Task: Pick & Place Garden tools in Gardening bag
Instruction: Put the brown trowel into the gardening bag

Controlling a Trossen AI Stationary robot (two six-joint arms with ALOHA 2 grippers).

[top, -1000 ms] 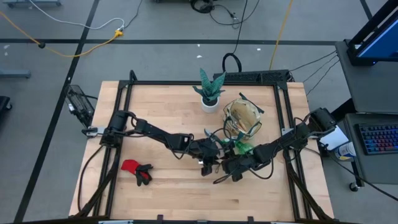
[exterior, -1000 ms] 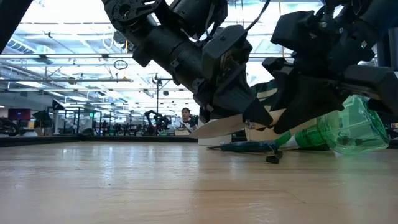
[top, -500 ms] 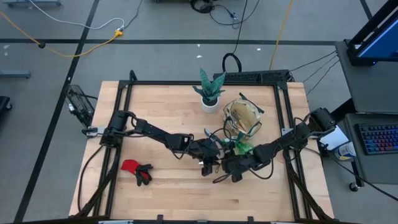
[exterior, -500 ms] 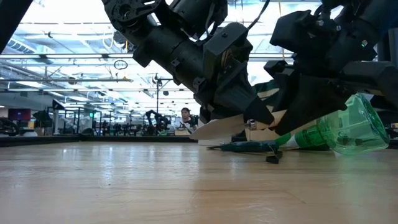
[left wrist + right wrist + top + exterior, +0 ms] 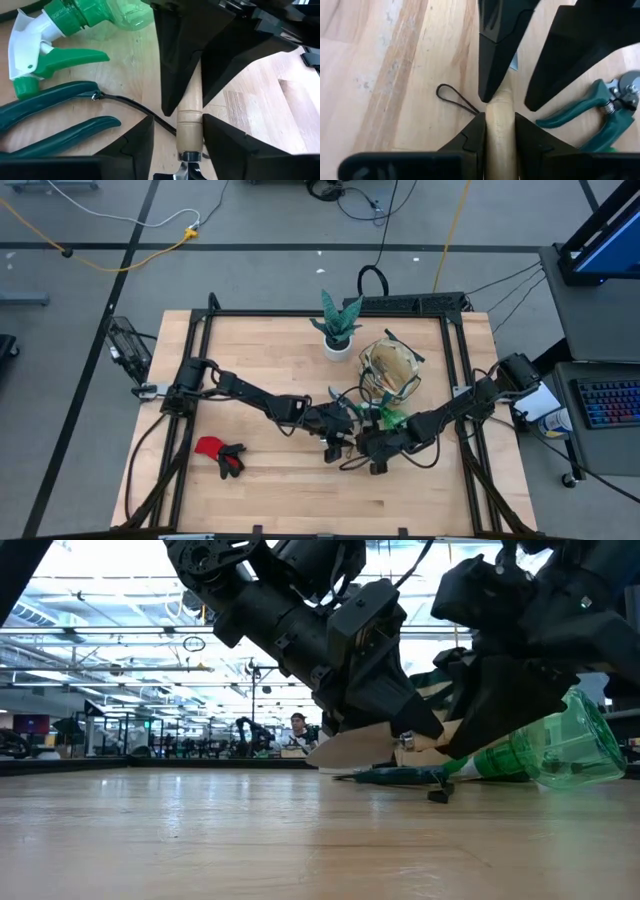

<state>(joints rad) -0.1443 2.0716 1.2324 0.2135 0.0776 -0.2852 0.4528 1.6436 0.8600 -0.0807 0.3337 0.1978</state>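
A large open workroom with rows of ceiling lights lay beyond the wooden desk (image 5: 260, 380), and a person (image 5: 297, 726) sat far off behind it. Near the desk's middle a wooden-handled tool (image 5: 190, 112) lay between the two grippers, which met over it from opposite ends. The right gripper (image 5: 495, 132) had its fingers (image 5: 470, 137) clamped on the pale handle, one pressed to each side. The left gripper (image 5: 177, 137) faced it with its fingers apart, flanking the handle's other end near the metal ferrule without clearly touching it. Just beside the left gripper lay dark green pruning shears (image 5: 55, 107), and beyond them a green spray bottle (image 5: 75, 22) rested on its side, its white trigger head toward the shears. A thin black cord loop (image 5: 457, 97) lay on the wood beside the right gripper. Behind both grippers stood the gardening bag (image 5: 392, 365), beige with dark handles, and next to it a green plant in a white pot (image 5: 338, 325). Well apart from the left gripper, toward the desk's near left corner, lay the red-and-black gloves (image 5: 220, 452).
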